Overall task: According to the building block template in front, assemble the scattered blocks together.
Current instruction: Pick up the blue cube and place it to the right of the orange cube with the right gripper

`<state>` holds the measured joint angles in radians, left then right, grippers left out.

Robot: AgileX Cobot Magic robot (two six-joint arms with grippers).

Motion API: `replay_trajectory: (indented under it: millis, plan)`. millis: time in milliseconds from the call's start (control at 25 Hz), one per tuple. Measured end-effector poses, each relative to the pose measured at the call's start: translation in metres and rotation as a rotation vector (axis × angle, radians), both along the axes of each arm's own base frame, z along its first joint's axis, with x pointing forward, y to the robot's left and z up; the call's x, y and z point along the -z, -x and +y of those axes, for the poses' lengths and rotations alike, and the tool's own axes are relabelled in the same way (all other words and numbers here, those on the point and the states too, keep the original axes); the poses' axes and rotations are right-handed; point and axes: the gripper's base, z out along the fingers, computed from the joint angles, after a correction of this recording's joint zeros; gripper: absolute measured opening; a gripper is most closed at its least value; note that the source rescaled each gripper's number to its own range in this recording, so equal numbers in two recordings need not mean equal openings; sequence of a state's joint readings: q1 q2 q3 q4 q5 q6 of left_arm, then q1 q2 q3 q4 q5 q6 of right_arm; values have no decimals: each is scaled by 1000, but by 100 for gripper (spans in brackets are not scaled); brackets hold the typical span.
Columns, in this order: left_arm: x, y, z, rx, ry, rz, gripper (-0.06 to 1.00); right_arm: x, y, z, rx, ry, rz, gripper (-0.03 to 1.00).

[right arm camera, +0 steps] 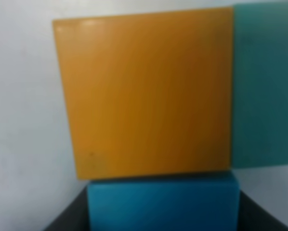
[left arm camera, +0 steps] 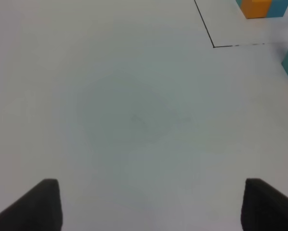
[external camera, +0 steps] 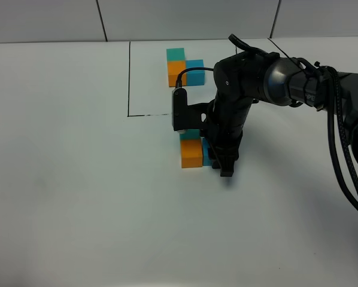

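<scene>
On the white bench (external camera: 65, 179), left tool (left arm camera: 149, 204) gapes wide; centre frame, right tool (external camera: 222, 167) clasps the small matte blue cube (right arm camera: 163, 202) against orange (external camera: 191, 153) and teal (external camera: 190, 134) cubes; likely light, rigid, gripped by flat sides.

Bare table (external camera: 77, 197) leftward; right arm (external camera: 239, 113) over the scattered blocks (external camera: 191, 153).

Glossy black right arm (external camera: 275, 78) with rounded joints, braided black cables (external camera: 340, 149), and dark fingers (external camera: 225, 167).
</scene>
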<state>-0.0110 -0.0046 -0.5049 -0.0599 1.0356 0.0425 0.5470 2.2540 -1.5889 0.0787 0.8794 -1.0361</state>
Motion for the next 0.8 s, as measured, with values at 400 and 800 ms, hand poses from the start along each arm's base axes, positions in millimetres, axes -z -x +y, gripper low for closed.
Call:
replay_trajectory:
  millis: [400, 800]
  plan:
    - [0, 0, 0, 0, 0, 0, 70, 0, 2, 3, 6, -16, 8, 2]
    - [0, 0, 0, 0, 0, 0, 70, 0, 2, 3, -8, -15, 7, 2]
